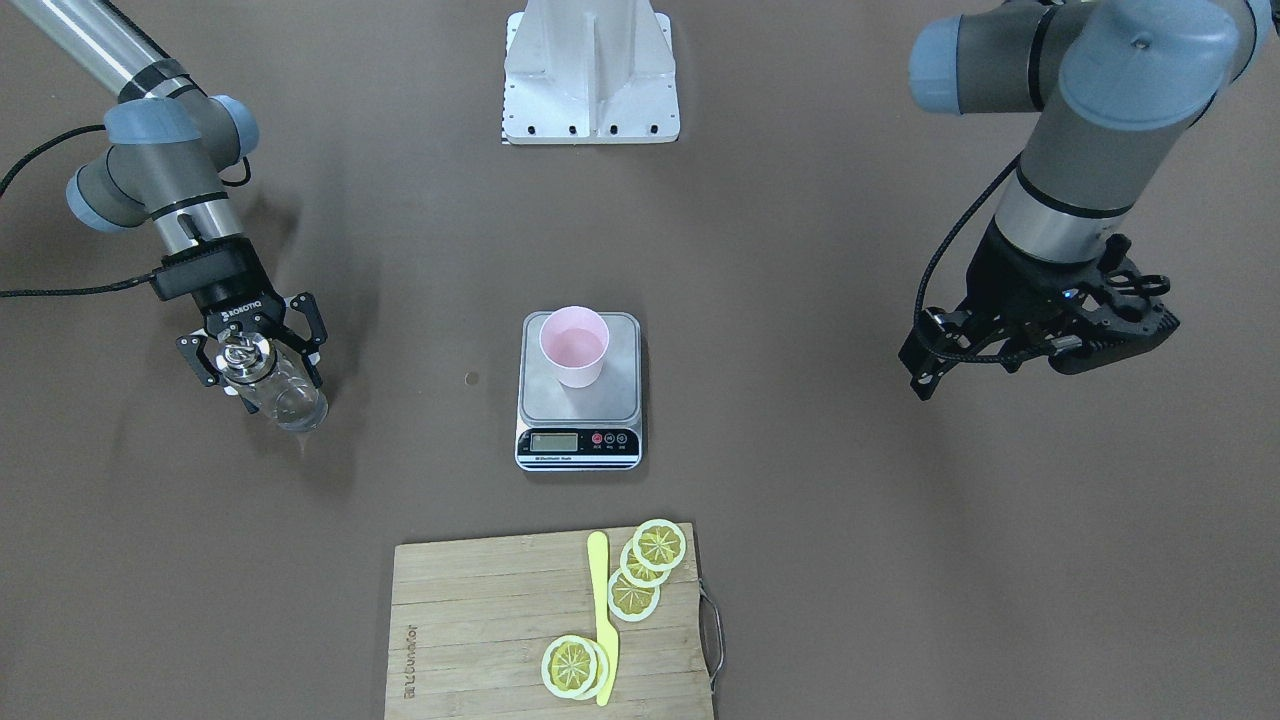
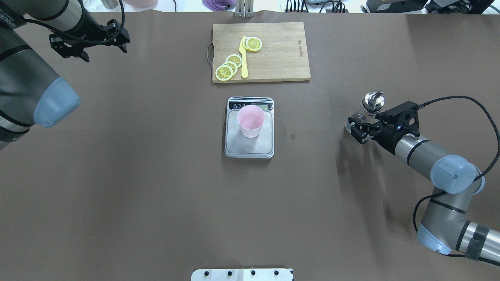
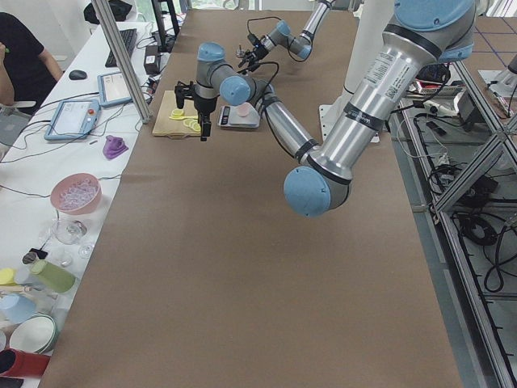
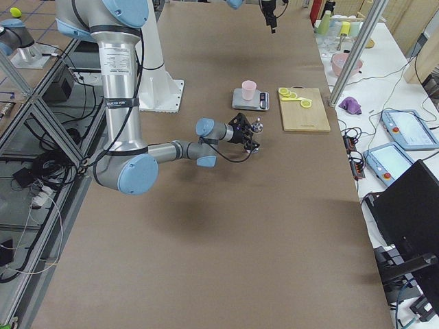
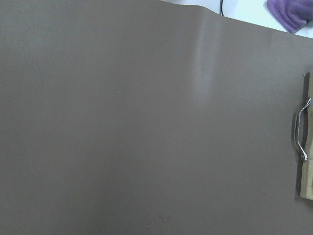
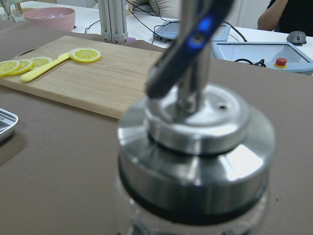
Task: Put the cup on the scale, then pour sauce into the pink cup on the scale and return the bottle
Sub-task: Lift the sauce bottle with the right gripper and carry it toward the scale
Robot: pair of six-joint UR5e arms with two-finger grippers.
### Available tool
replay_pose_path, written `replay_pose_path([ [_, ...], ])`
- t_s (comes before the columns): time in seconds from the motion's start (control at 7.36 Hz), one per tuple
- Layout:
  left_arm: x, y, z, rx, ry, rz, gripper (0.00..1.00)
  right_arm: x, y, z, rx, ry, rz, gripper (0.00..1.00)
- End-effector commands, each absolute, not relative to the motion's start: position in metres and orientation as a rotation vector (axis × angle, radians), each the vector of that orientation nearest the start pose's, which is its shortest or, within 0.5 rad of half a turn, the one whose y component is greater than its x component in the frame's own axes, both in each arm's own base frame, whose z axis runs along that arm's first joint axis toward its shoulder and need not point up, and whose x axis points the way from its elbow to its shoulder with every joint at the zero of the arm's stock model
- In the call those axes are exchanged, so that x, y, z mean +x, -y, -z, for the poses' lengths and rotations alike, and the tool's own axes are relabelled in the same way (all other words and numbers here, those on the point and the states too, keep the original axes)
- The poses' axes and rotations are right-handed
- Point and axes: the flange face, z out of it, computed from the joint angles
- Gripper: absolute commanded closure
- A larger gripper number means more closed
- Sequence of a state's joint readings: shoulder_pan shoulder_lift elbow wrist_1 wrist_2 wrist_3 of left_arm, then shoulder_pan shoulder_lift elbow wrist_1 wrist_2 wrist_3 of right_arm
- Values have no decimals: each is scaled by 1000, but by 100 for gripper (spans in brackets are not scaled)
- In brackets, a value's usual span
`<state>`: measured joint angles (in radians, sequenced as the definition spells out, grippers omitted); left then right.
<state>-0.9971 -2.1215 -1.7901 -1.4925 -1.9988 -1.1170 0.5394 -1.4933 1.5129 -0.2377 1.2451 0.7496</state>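
The pale pink cup (image 1: pixel 574 347) stands upright on the silver scale (image 1: pixel 615 398) in the middle of the table; both also show in the overhead view, the cup (image 2: pixel 250 121) on the scale (image 2: pixel 234 147). I cannot tell whether the cup holds liquid. My right gripper (image 1: pixel 270 378) is tilted and closing around the clear glass bottle (image 1: pixel 288 402), which stands upright far out on my right side. Its silver spout cap (image 6: pixel 195 142) fills the right wrist view. My left gripper (image 2: pixel 90 43) is open and empty, high over the far left of the table.
A wooden cutting board (image 1: pixel 470 620) with lemon slices (image 1: pixel 657 545) and a yellow knife (image 1: pixel 603 620) lies beyond the scale. Its metal handle (image 5: pixel 299 129) shows in the left wrist view. A small dark spot (image 1: pixel 471 379) marks the table between bottle and scale.
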Motion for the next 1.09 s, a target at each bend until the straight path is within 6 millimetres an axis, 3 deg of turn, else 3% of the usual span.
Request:
replay_pose_path([
  [0.0,269,586,-258,145,-786,367,2,-366,425,-498,1062,869,8,100],
  [0.41,269,586,-258,145,-786,367,2,-340,450,-480,1062,833,5,100],
  [0.81,268,586,-258,144,-786,367,2,-328,454,-391,997,629,-4,100],
  [0.95,268,586,-258,145,-787,367,2,-331,454,-374,989,534,-12,100],
])
